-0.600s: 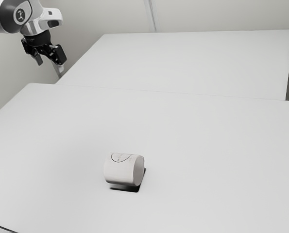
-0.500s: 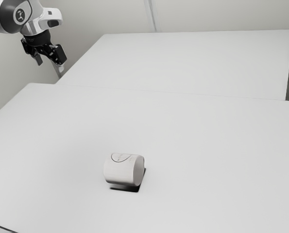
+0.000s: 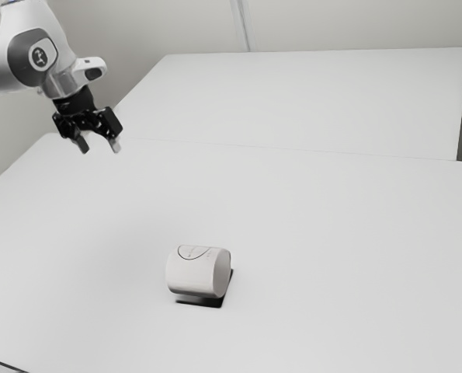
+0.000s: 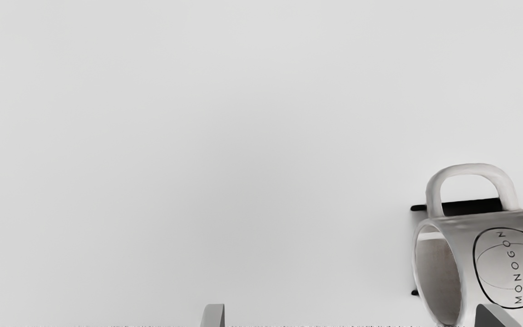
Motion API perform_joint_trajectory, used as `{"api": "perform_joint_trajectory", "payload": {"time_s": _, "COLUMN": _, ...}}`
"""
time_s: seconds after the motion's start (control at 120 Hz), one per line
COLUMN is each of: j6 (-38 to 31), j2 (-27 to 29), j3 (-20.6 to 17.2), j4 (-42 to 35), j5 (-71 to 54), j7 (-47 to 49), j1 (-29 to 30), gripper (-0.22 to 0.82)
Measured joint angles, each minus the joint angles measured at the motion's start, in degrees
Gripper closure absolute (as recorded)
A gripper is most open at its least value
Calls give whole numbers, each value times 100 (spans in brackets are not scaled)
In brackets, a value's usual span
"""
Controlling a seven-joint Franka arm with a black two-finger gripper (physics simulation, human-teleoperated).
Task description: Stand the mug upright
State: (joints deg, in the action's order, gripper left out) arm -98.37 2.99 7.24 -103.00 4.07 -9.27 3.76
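My gripper hangs in the air at the exterior view's upper left, well apart from the mug, its two fingers spread with nothing between them. On the table lies the white mug, on its side, its closed base facing the exterior view's right. In the wrist view the mug shows its open mouth, its handle and a round MONOGON print. The fingertips of my open gripper stand wide apart there, one of them overlapping the mug's image.
The white table carries the mug. Behind it stands another white surface, with pale walls beyond. A dark line crosses the exterior view's lower left corner.
My arm and gripper have moved down and toward the exterior view's right, still high and away from the mug. The mug lies where it was.
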Motion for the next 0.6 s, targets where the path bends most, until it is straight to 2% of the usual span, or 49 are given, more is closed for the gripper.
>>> {"api": "perform_joint_trajectory", "payload": {"time_s": 0.167, "j6": -13, "j2": -9, "j3": 75, "j4": -763, "j5": 1326, "j7": 21, "j1": 614, "gripper": 0}}
{"api": "perform_joint_trajectory", "payload": {"time_s": 0.367, "j6": -17, "j2": -274, "j3": 396, "j4": -1594, "j5": 2687, "j7": 28, "j1": 633, "gripper": 0}}
{"api": "perform_joint_trajectory", "payload": {"time_s": 0.6, "j6": -20, "j2": -802, "j3": 447, "j4": -1945, "j5": 3697, "j7": 30, "j1": 606, "gripper": 0}}
